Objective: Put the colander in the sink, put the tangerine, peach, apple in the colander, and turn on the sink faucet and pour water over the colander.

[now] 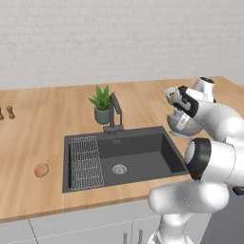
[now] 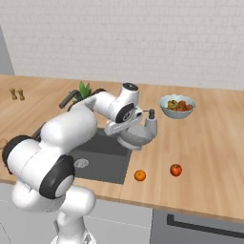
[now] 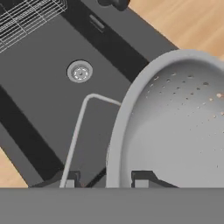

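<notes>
We hold the colander by its rim, the gripper clenched on that edge with one finger inside the bowl and one outside, its wire handle looping out over the sink; the colander hangs lifted above the sink's right edge, partly over the basin and partly over the wood just right of it; the relation that matters now is that the open basin floor, with the drain, lies to the left of the colander, toward the rack side, and below it; so we judge the coming move to be a short carry leftward over the sink and then a lowering, keeping the bowl's mouth up; the faucet stands behind the sink at its back rim, clear of that path; the tangerine and the apple sit on the counter right of the sink, near its front corner; the peach lies on the counter left of the sink, well apart from the arm.
</notes>
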Controlling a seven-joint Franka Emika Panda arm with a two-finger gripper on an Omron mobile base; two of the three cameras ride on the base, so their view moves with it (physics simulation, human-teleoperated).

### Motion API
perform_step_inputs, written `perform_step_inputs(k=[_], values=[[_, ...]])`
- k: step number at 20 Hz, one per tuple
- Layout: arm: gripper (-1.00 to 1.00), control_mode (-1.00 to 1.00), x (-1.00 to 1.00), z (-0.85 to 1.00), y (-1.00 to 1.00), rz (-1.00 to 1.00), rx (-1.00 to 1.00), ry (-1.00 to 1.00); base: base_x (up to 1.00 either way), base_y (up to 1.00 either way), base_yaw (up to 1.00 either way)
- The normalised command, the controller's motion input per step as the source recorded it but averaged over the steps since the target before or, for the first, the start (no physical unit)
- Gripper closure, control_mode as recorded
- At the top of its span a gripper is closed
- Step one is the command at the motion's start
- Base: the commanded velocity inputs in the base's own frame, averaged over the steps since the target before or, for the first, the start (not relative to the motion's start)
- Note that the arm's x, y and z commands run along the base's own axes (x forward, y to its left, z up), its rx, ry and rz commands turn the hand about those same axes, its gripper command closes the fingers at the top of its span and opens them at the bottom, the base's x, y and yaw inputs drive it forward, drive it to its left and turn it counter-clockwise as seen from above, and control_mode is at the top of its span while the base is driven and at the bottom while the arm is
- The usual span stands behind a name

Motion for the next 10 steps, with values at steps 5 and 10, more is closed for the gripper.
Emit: perform_step_inputs(k=[5,10], values=[[1.00,-1.00,-0.48,0.00,0.91,0.36,0.00,0.06,0.00,0.00,0.00],[1.00,-1.00,-0.23,-0.05,0.81,0.32,0.00,0.03,0.00,0.00,0.00]])
